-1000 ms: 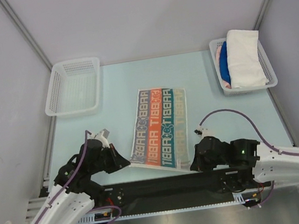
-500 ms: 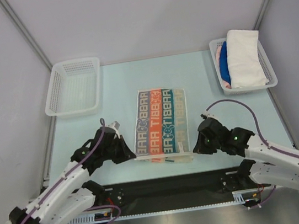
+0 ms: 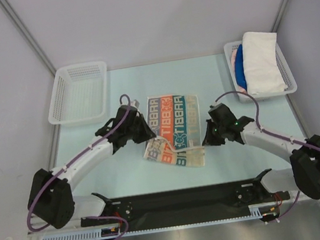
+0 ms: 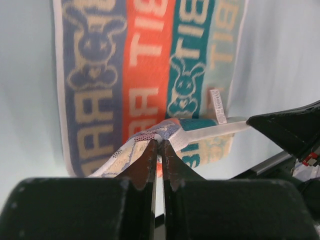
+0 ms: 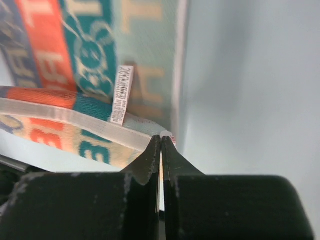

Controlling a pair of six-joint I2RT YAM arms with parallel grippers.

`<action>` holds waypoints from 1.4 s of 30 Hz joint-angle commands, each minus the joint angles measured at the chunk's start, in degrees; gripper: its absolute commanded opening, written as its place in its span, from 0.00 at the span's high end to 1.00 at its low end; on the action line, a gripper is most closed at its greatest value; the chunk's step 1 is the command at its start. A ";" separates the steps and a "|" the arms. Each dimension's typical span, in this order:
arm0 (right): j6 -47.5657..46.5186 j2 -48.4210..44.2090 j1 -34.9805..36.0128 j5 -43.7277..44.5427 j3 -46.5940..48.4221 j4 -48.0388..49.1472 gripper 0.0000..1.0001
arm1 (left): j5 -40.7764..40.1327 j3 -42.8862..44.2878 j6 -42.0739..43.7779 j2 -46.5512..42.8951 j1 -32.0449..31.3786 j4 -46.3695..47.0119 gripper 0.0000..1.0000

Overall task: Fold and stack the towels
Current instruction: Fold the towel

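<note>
- The lettered towel (image 3: pixel 174 118) lies in the middle of the desk (image 3: pixel 126 175); its near edge is raised and doubled toward the far edge, so you see the pale underside along the fold.
- The left gripper (image 4: pixel 160 146) is clenched on the near-left corner; the right gripper (image 5: pixel 161 142) is clenched on the near-right corner, just beside the sewn label (image 5: pixel 121 95); the hem between them hangs slack and slants, its left end higher.
- The right basket (image 3: pixel 289 75) holds the waiting cloths; a white towel (image 3: pixel 261 61) lies on top, with a blue towel (image 3: pixel 240 74) and a pink towel (image 3: pixel 234 54) showing at its left side.
- The left basket (image 3: pixel 79 94) shows no towel in it; you may judge it the likely place for the stack.
</note>
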 commanded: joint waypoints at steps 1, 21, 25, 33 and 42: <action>-3.30 3.59 -2.95 -2.37 7.54 4.92 1.00 | -1.25 6.29 2.00 3.60 1.74 3.41 0.93; -6.02 31.98 -12.89 -5.80 36.55 5.89 1.00 | 5.51 28.97 2.36 29.97 12.11 5.35 0.92; -6.11 34.18 -13.86 -5.88 39.54 5.45 1.00 | 7.01 31.17 2.00 32.17 13.52 5.87 0.92; -5.67 37.70 -16.32 -6.68 43.41 5.27 1.00 | 8.50 36.36 1.83 37.00 15.10 5.26 0.91; -5.58 42.35 -18.43 -7.03 49.12 4.74 1.00 | 10.09 41.55 0.69 41.84 16.60 6.05 0.90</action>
